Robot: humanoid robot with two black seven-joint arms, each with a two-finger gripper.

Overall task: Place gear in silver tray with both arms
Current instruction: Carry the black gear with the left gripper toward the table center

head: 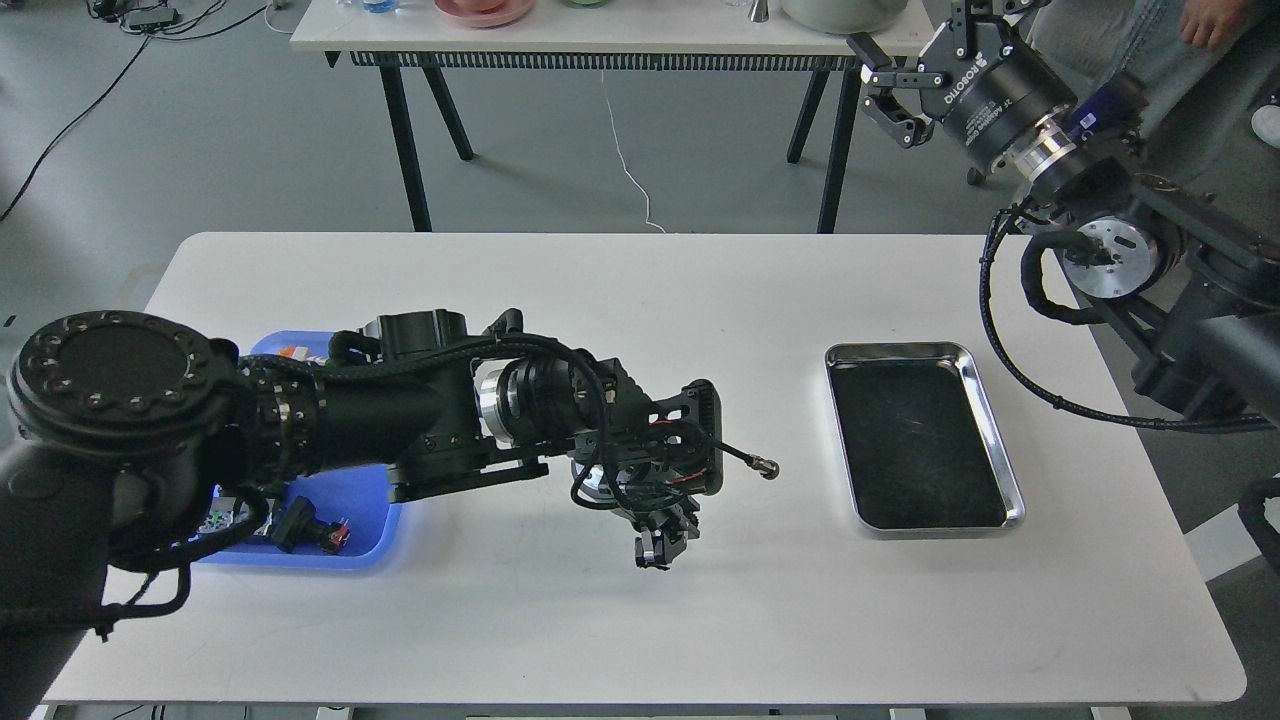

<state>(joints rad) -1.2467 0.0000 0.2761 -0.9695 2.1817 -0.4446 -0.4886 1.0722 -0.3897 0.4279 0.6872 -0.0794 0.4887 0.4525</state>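
While left gripper (655,545) state cannot be told, right gripper (893,92) is spread; gear unseen, prob. metal, heavy, slippery; silver tray (1000,430) is empty.

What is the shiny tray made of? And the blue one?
The silver tray looks like polished metal, probably steel: its rim gleams and its dark bottom mirrors. The blue tray looks like plastic: solid color, soft glossy rounded edge. That is only judged by looks.

Head view: single camera, high, facing forward and down.
Close over white table (640,300); left arm (350,410) enters lower left, right arm (1120,220) upper right; floor and second table (600,35) along top.
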